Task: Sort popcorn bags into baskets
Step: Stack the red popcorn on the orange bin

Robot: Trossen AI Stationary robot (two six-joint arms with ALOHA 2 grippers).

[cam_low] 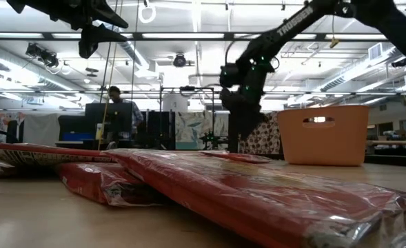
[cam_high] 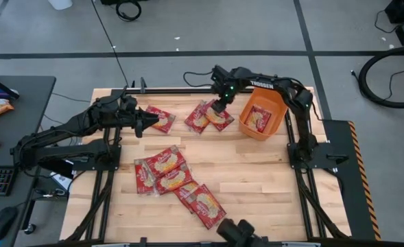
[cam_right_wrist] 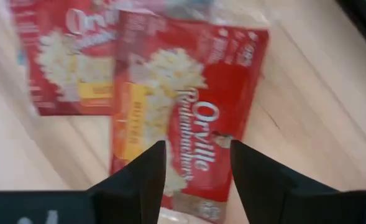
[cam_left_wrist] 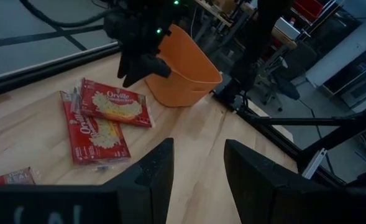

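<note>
While the left gripper (cam_high: 149,123) hangs above the tabletop (cam_high: 270,178) near its left edge, fingers apart and holding nothing, one popcorn bag (cam_high: 162,118) lies just beyond its tips. The right gripper (cam_high: 217,107) is low over a pair of overlapping bags (cam_high: 209,116) toward the far edge, beside the orange basket (cam_high: 265,115). In its wrist view the dark fingers (cam_right_wrist: 146,174) stand spread with the top bag (cam_right_wrist: 189,118) showing between them; nothing is clamped. From the left wrist view the same two bags (cam_left_wrist: 105,115) lie flat, one partly across the other, with the right gripper (cam_left_wrist: 139,62) just above them and the basket (cam_left_wrist: 183,74) close behind.

The basket sits near the far right corner and already holds at least one bag (cam_high: 258,118). A loose cluster of about five bags (cam_high: 177,182), overlapping, lies toward the near edge, left of centre. In the low view these near bags (cam_low: 258,193) fill the foreground, the basket (cam_low: 325,134) standing upright behind.
</note>
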